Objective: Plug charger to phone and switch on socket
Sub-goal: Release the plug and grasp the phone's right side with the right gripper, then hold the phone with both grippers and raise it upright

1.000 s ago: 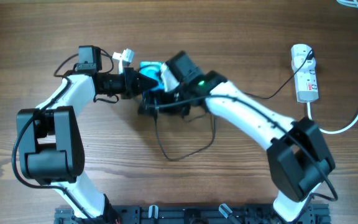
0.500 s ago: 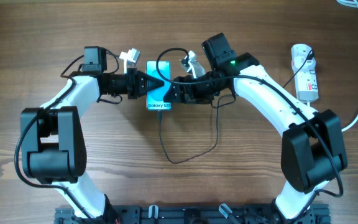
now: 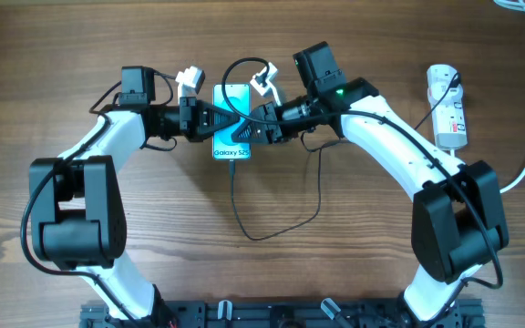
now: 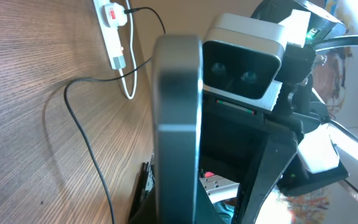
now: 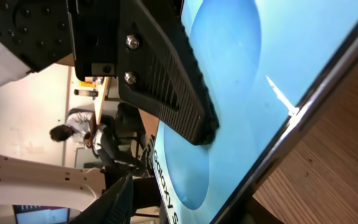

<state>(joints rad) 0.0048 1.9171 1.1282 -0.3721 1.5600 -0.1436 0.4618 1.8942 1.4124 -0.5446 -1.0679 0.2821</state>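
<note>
The phone (image 3: 232, 128) faces up between both arms, turquoise screen with text at its near edge. My left gripper (image 3: 210, 121) is shut on its left side; one ribbed pad (image 5: 173, 81) presses on the screen (image 5: 260, 68). My right gripper (image 3: 255, 129) straddles the phone's right edge, jaws partly closed, one finger (image 5: 120, 199) still apart from the glass. The charger (image 3: 244, 223), a thin black cable, meets the phone's near edge, loops on the table and runs right toward the socket (image 3: 449, 109). In the left wrist view the phone (image 4: 179, 112) is edge-on.
The socket's thick white lead (image 3: 518, 173) curves off at the far right. The socket (image 4: 112, 31) with a red switch and the black cable (image 4: 89, 143) lie on the wood in the left wrist view. The right wrist camera (image 4: 244, 62) sits close in front of the phone's screen.
The right arm swung from above the phone to its right side, then slid in onto the right edge while its jaws narrowed. The left gripper kept hold and the phone shifted slightly farther away.
</note>
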